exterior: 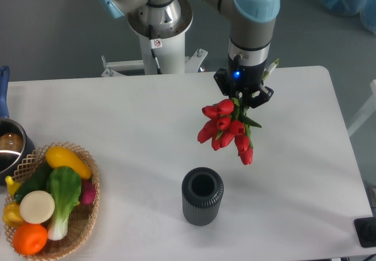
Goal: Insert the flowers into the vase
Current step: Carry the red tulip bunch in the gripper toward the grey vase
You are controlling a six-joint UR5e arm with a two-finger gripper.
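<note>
The flowers (226,129), a bunch of red tulips with green leaves, hang in the air with their buds toward the camera. My gripper (242,97) is shut on their stems from above, and the stems are mostly hidden behind the buds and the gripper body. The vase (202,196), dark grey and ribbed with a round open mouth, stands upright on the white table (129,131) nearer the front edge. The bunch sits above and a little to the right of the vase, apart from it.
A wicker basket (82,226) of toy vegetables sits at the front left corner. A metal pot (8,146) with a blue handle is at the left edge. The arm's base column (160,32) stands behind the table.
</note>
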